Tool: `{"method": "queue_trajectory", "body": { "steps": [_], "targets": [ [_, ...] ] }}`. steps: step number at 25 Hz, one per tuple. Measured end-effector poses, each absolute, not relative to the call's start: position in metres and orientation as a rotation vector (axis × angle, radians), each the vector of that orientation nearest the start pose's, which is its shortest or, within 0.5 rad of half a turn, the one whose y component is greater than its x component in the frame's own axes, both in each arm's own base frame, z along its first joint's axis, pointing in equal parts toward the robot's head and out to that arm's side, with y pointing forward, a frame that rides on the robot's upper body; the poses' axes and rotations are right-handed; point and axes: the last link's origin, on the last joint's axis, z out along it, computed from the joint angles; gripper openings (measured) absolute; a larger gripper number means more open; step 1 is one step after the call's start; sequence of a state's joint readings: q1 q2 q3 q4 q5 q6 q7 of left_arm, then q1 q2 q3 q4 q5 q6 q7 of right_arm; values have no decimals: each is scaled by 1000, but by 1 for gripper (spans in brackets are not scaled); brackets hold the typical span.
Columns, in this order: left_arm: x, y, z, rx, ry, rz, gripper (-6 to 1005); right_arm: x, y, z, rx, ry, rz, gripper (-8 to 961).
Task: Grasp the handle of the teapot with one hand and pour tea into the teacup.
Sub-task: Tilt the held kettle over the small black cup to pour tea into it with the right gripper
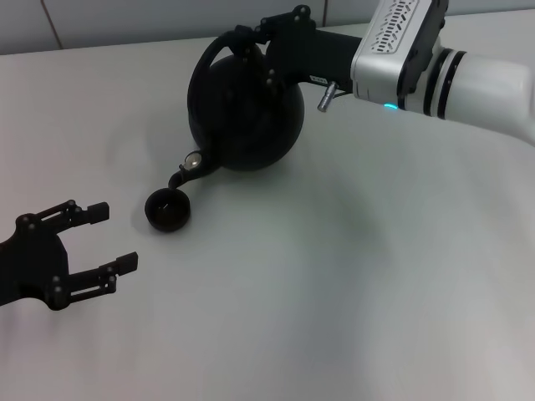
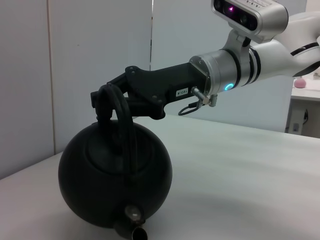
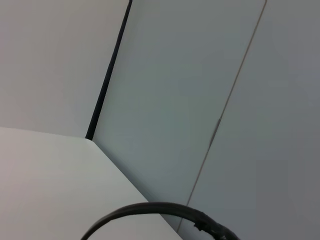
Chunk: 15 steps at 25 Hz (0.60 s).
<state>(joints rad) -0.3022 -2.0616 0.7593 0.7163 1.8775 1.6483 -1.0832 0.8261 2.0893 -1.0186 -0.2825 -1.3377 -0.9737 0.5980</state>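
Note:
The round black teapot point(image 1: 247, 113) is tilted, its spout point(image 1: 185, 172) dipping down over the small dark teacup point(image 1: 168, 209) on the white table point(image 1: 351, 276). My right gripper point(image 1: 251, 38) is shut on the arched handle point(image 1: 209, 54) at the pot's top. In the left wrist view the teapot point(image 2: 115, 175) leans toward the camera, spout point(image 2: 135, 227) low, with the right gripper point(image 2: 107, 97) clamped on the handle point(image 2: 126, 130). The right wrist view shows only an arc of the handle point(image 3: 150, 210). My left gripper point(image 1: 100, 242) is held open above the table, left of the teacup.
A light wall point(image 1: 125, 21) runs along the table's far edge behind the teapot. The right arm's white forearm point(image 1: 451, 75) reaches in from the upper right above the table.

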Motion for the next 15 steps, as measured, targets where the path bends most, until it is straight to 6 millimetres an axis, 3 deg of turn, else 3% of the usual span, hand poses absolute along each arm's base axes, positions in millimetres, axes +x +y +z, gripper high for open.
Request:
{"method": "queue_trajectory", "body": {
  "steps": [15],
  "targets": [
    [-304, 272, 15, -2683, -374, -696, 804, 181, 427, -57, -2375, -137, 535, 109]
  ]
}}
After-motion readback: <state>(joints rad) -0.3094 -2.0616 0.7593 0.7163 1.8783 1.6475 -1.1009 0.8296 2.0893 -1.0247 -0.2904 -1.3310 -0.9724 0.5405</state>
